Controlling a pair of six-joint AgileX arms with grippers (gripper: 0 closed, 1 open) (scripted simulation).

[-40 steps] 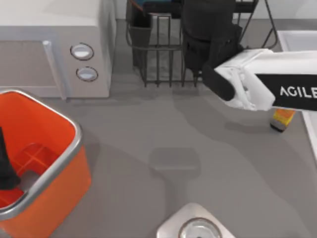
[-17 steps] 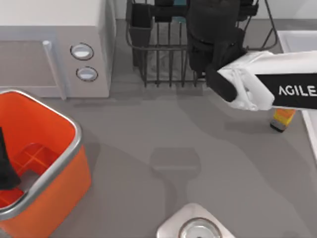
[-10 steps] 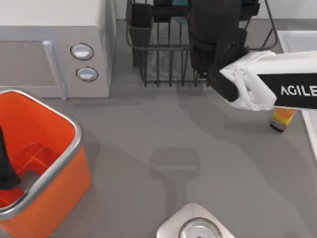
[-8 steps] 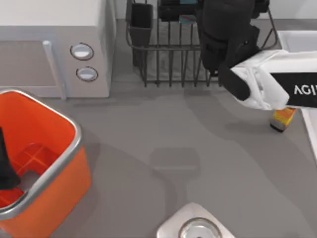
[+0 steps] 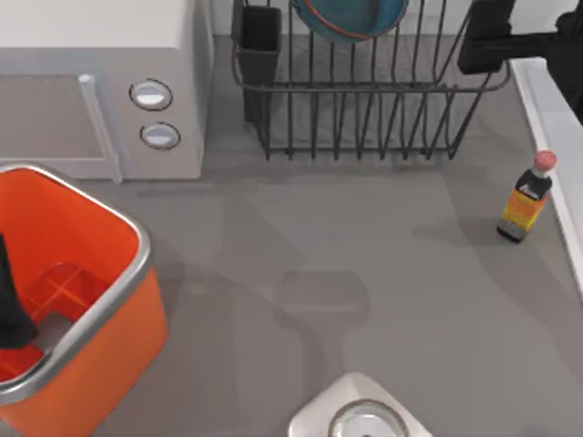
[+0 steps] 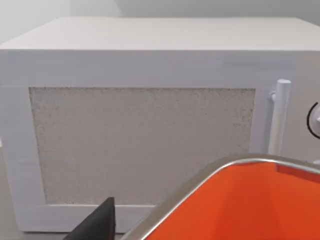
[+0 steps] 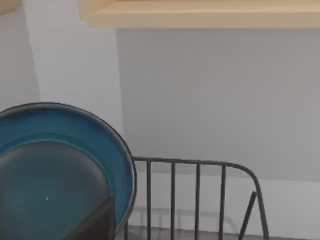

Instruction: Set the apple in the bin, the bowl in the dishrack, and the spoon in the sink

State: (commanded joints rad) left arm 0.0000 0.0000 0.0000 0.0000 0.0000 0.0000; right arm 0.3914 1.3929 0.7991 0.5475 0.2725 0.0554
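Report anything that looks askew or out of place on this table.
Nothing looks spilled or damaged. The bowl sits tilted on edge in the dishrack, normal for a rack. The small bottle stands upright alone near the table's right edge. The left tool hangs over the bin.

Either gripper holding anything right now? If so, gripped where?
Nothing visibly held. The bowl sits in the dishrack, free of the right gripper at the rack's right end. The left gripper hangs over the bin; its grip cannot be told.

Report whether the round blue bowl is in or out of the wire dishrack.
In: the round blue bowl stands on edge among the dark-grey wire dishrack prongs.
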